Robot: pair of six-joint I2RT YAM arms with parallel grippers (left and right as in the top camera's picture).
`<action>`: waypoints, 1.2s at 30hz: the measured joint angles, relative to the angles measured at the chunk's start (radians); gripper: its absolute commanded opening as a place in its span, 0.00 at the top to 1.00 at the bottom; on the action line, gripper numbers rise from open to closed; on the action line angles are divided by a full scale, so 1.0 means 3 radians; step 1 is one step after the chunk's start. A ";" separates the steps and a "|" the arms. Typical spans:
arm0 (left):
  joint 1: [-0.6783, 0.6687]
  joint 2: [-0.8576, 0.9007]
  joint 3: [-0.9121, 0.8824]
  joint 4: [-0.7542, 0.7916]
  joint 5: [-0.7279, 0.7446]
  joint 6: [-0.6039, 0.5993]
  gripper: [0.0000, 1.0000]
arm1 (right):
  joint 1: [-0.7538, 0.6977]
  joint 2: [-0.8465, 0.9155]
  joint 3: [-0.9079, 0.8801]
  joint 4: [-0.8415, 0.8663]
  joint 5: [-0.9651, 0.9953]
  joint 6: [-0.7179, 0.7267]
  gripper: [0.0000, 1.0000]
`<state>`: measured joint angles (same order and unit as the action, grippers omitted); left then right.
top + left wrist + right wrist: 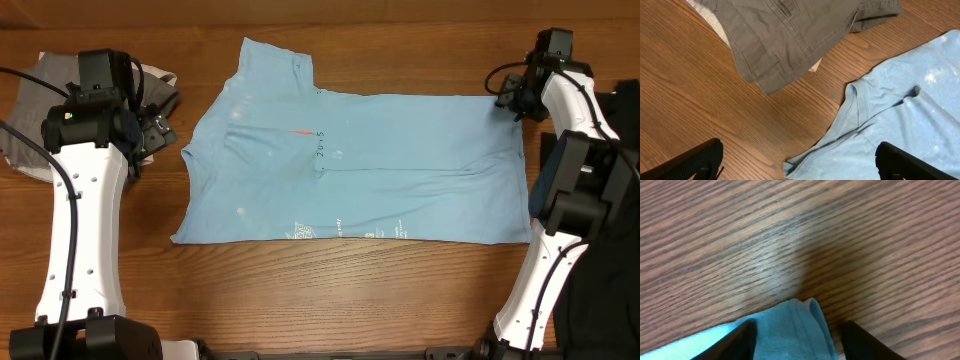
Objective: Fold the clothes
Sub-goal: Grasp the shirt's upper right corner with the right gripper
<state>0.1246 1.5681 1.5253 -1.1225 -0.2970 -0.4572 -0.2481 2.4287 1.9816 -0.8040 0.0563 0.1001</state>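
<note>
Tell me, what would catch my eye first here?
A big light blue T-shirt lies spread flat across the wooden table. The right gripper straddles one hem corner of it, while a crumpled grey garment sits near the open left gripper.

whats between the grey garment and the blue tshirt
Only bare wooden table, a strip clear in the left wrist view; the grey garment and T-shirt lie apart. The open left gripper hangs above it.

T-shirt (400,170) spread on table (300,300); second garment (30,120) left.
</note>
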 measured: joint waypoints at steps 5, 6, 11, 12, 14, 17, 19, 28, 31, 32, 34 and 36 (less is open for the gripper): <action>0.0000 0.0000 0.0000 0.0000 -0.0001 0.0001 0.00 | -0.0003 0.0000 0.0000 -0.0036 0.0010 -0.0008 0.74; 0.0000 0.0000 0.0000 0.0000 -0.0001 0.0001 0.00 | -0.0003 0.0000 0.0001 -0.0042 0.0009 -0.0009 0.77; 0.0000 0.0000 0.0000 0.0000 0.0000 0.0001 0.00 | -0.0003 0.0000 0.0003 -0.0070 0.0005 0.0003 0.84; 0.0000 0.0000 0.0000 0.0000 -0.0001 0.0000 0.00 | -0.0003 0.0000 0.0003 -0.0071 0.0004 0.0000 0.87; 0.0000 0.0000 0.0000 0.0000 0.0000 0.0000 0.00 | -0.0003 0.0000 0.0003 -0.0078 -0.0003 0.0003 0.87; 0.0000 0.0000 0.0000 0.0000 0.0000 0.0001 0.00 | -0.0003 0.0000 0.0004 -0.0079 -0.0004 0.0009 0.92; 0.0000 0.0000 0.0000 0.0000 0.0000 0.0001 0.00 | -0.0001 0.0000 0.0005 -0.0079 -0.0011 0.0003 0.92; 0.0000 0.0000 0.0000 0.0000 0.0000 0.0001 0.00 | -0.0003 0.0000 0.0009 -0.0088 -0.0017 0.0003 0.96; 0.0000 0.0001 0.0000 0.0000 -0.0001 0.0001 0.00 | -0.0001 0.0000 0.0009 -0.0084 -0.0015 0.0003 0.96; 0.0000 0.0000 0.0000 0.0013 0.0000 0.0001 0.00 | -0.0003 0.0000 0.0009 -0.0085 -0.0015 0.0004 0.96; 0.0000 0.0001 -0.0001 0.0296 0.0003 0.0001 0.01 | -0.0001 0.0000 0.0009 -0.0085 -0.0015 0.0004 0.96; 0.0000 0.0001 -0.0001 0.0413 0.0081 0.0004 0.25 | -0.0001 0.0000 0.0009 -0.0083 -0.0015 0.0005 0.96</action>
<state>0.1246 1.5684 1.5249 -0.9985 -0.2726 -0.4561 -0.2485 2.4287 1.9842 -0.8288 0.0517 0.1017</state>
